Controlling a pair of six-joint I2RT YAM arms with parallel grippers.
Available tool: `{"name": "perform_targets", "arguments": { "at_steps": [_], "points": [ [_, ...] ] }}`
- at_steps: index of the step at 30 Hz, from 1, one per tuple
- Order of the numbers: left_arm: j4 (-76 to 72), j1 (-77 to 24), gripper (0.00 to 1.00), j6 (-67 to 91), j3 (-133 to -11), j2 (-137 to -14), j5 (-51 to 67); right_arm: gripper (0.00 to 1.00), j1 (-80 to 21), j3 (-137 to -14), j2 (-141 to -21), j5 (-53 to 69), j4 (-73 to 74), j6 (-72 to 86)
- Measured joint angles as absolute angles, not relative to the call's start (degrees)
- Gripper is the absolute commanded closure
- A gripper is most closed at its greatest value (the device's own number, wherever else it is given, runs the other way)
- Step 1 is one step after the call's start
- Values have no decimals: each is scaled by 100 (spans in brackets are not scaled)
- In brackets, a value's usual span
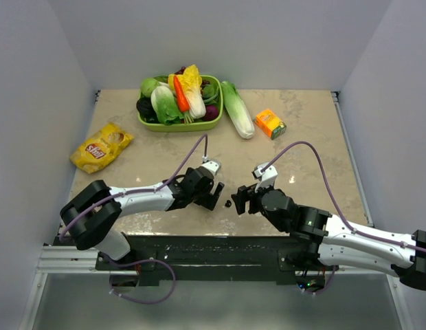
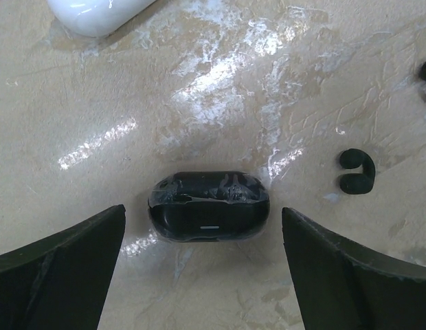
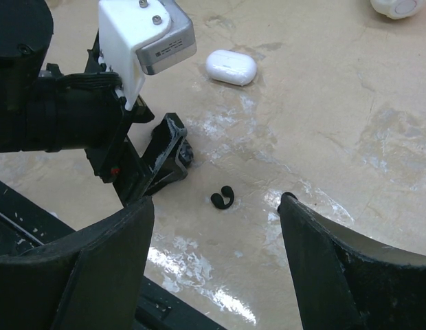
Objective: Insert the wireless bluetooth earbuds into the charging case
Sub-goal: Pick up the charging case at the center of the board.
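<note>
The left gripper is sitting low over the table with its fingers spread wide, and the black case is lying flat right between them, a gap showing on both sides, so nothing is clamped. The case is looking closed. Just to its right, outside the fingers, a black earbud is lying loose on the table, near the case but not touching it. From the right wrist, that same bud is lying just ahead of the right gripper, whose fingers are also standing apart and holding nothing. The two grippers are facing each other across the bud. A white case is resting closed farther back, well apart from the black one. At the far edge, a green basket of vegetables, an orange carton and, at the left edge, a chip bag are sitting clear of it all.
</note>
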State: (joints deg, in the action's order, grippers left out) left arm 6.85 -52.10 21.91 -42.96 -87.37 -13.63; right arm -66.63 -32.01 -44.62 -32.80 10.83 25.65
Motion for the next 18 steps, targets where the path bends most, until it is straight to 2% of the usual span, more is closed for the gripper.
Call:
{"name": "perform_targets", "arguments": {
  "at_steps": [5,13,18],
  "points": [
    [615,-5212,5,2191,-4296,-8945,-1365,23,-6663,-3201,-4460,-3280,1100,2567],
    [447,-5212,6,2231,-4296,-9043,-1382,23,-6661,-3201,-4370,-3284,1205,2569],
    [390,-5212,16,2252,-4296,-9065,-1385,23,-6661,-3201,-4370,-3284,1227,2569]
  ]
}}
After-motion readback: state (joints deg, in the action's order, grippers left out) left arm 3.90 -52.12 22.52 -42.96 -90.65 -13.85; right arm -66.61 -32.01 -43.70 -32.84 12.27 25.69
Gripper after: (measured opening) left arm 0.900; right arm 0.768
